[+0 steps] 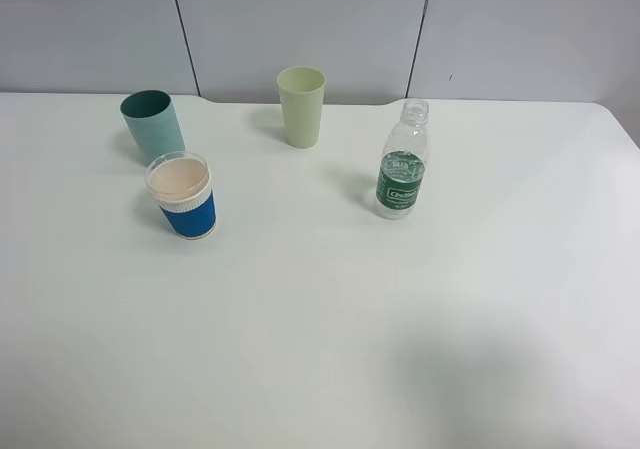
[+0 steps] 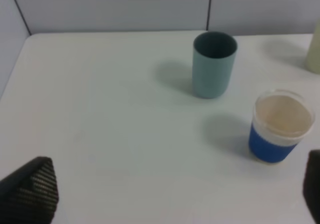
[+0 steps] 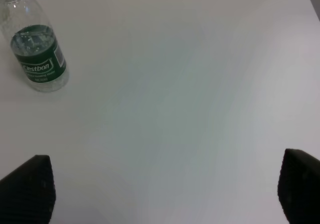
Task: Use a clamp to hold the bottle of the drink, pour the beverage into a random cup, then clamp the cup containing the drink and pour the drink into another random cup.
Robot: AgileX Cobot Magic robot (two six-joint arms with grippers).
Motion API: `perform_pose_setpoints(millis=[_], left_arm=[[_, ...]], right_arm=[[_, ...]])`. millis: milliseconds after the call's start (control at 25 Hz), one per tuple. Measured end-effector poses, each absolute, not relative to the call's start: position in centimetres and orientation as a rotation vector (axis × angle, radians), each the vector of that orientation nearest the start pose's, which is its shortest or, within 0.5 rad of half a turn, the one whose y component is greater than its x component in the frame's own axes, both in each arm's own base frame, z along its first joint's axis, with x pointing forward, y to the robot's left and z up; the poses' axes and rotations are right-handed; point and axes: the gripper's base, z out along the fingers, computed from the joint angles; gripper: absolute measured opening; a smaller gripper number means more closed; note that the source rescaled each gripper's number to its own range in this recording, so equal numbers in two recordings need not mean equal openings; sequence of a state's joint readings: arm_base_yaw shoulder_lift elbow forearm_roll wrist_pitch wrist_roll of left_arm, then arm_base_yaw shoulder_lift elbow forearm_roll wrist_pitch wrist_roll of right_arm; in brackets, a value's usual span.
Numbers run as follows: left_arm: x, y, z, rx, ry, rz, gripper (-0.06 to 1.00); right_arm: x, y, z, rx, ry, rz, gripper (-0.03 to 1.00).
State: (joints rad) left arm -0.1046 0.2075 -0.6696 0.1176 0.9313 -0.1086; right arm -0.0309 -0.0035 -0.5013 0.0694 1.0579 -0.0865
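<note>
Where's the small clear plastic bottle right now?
The small clear plastic bottle stands upright on the white table's right half in the high view, right of the pale yellow-green tumbler.

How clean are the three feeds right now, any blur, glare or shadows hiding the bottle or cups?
Exterior high: sharp, even light; soft shadows beside the bottle and blue-sleeved cup, a broad dim patch on the near table. Left wrist: slightly soft, teal tumbler readable, finger pads blurred. Right wrist: bottle cut off at the frame edge, label legible; no glare.

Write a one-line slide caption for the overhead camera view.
Teal cup, blue cup, pale green cup and green-labelled bottle standing apart on a white table.
</note>
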Motion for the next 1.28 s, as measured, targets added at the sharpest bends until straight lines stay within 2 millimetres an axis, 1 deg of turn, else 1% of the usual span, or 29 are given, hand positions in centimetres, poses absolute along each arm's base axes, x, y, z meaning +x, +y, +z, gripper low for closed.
perform_pose_setpoints(millis=[160, 360, 520, 640, 680, 1280], left_arm=[[0.6, 0.8, 32.9, -0.065, 1.972, 0.030, 0.99], [-0.7, 0.7, 32.2, -0.072, 1.990, 0.046, 0.99], [-1.2, 0.7, 29.9, -0.070, 2.000, 0.036, 0.99], [-0.8, 0.6, 28.1, -0.068, 2.031, 0.031, 0.99], [-0.7, 0.6, 27.8, -0.066, 2.042, 0.027, 0.99], [-0.6, 0.5, 27.9, -0.061, 2.028, 0.026, 1.00]], right_arm=[[-0.5, 0.6, 27.8, -0.060, 2.034, 0.009, 0.78], [-0.5, 0.6, 27.8, -0.060, 2.034, 0.009, 0.78], [-0.5, 0.6, 27.8, -0.060, 2.034, 0.009, 0.78], [-0.5, 0.6, 27.8, -0.060, 2.034, 0.009, 0.78], [-0.5, 0.6, 27.8, -0.060, 2.034, 0.009, 0.78], [-0.5, 0.6, 27.8, -0.060, 2.034, 0.009, 0.78]])
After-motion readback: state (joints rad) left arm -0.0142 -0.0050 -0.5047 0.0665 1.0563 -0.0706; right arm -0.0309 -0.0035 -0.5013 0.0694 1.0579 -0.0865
